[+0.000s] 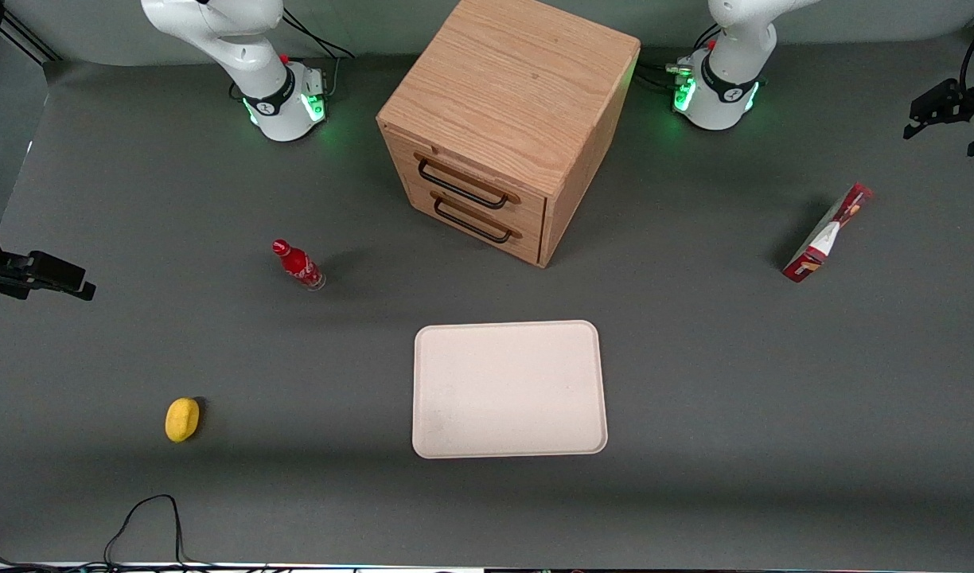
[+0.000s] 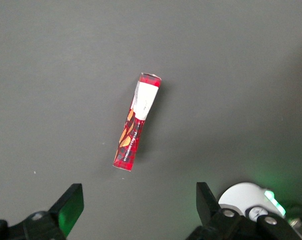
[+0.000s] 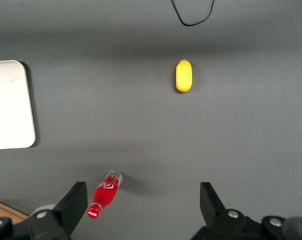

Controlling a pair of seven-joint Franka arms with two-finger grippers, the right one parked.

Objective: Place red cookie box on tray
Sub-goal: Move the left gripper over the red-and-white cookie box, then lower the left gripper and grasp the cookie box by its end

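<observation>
The red cookie box [image 1: 826, 234] [image 2: 136, 123] stands on its thin long edge on the grey table, toward the working arm's end. The cream-white tray [image 1: 508, 388] [image 3: 8, 105] lies flat and bare in the middle of the table, nearer to the front camera than the box and well apart from it. My left gripper [image 1: 936, 107] [image 2: 139, 197] hangs high over the table, farther from the front camera than the box. It is open wide, with nothing between its fingers. The box lies a short way ahead of the fingertips [image 2: 71, 202].
A wooden two-drawer cabinet [image 1: 507, 119] stands farther from the front camera than the tray. A small red soda bottle [image 1: 298, 265] and a yellow lemon-like object [image 1: 182, 419] lie toward the parked arm's end. A black cable [image 1: 149, 517] loops at the front edge.
</observation>
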